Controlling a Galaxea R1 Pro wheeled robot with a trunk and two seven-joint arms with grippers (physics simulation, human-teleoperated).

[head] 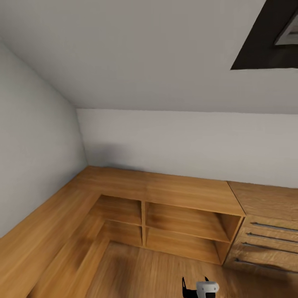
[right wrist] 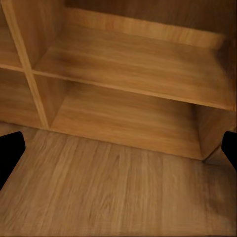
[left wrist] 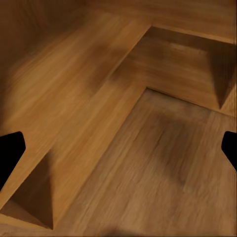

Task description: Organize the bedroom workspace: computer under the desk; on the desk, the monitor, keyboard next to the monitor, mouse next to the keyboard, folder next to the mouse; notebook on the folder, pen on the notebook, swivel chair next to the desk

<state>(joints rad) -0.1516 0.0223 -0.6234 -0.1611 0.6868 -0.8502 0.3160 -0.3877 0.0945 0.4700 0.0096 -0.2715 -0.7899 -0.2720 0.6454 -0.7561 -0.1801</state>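
Note:
I face a corner of the bedroom, under its sloped grey ceiling point(head: 136, 54) with a dark-framed skylight point(head: 269, 41). The desk, computer, monitor, keyboard, mouse, folder, notebook, pen and swivel chair are all out of view. My left gripper point(left wrist: 118, 148) is open over the wood floor beside a low wooden ledge, with nothing between its black fingertips point(left wrist: 10, 150). My right gripper point(right wrist: 118, 148) is open too, empty, and points at the cabinet's lower shelves. Its white body and black fingers point(head: 184, 286) show at the bottom edge of the head view.
A light wood cabinet point(head: 186, 194) with open shelves point(head: 186, 221) fills the corner ahead, close in front. A drawer unit with metal handles point(head: 269, 238) adjoins it on the right. A wooden ledge point(head: 45, 236) runs along the left wall. Plank floor point(head: 140, 273) lies below.

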